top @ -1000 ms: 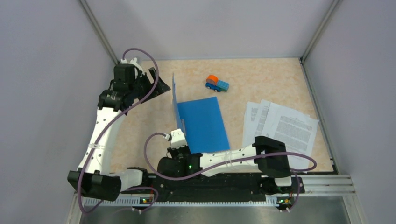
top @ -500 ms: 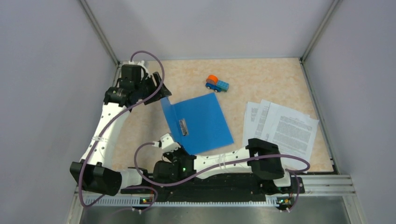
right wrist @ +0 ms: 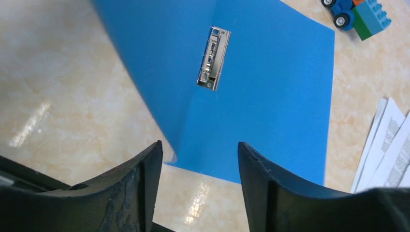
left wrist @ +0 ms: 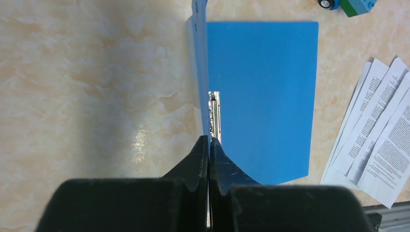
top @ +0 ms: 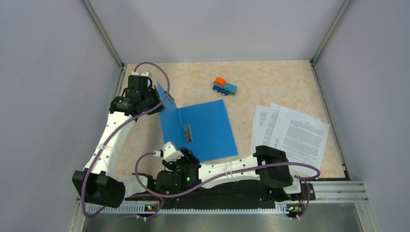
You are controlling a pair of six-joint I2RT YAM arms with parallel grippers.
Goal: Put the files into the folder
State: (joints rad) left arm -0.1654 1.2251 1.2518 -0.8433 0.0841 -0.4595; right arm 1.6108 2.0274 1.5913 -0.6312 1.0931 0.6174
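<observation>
The blue folder (top: 205,126) lies open in the middle of the table, its metal clip (top: 188,132) showing by the spine. Its left cover (left wrist: 198,87) stands raised, seen edge-on in the left wrist view. My left gripper (left wrist: 209,141) is shut on that cover's edge, at the folder's far left corner (top: 160,102). Just off the folder's near edge, my right gripper (right wrist: 199,146) is open with nothing between its fingers. The files (top: 290,131), fanned white printed sheets, lie right of the folder, away from both grippers.
A small blue-and-orange toy truck (top: 225,87) stands beyond the folder's far right corner. Grey walls close in the table on the left, back and right. The right arm's forearm (top: 232,166) stretches along the near edge in front of the files.
The right gripper has let go of the folder's cover, opened and drawn back toward the near edge. The left gripper has closed on the cover, which has tipped leftward from upright.
</observation>
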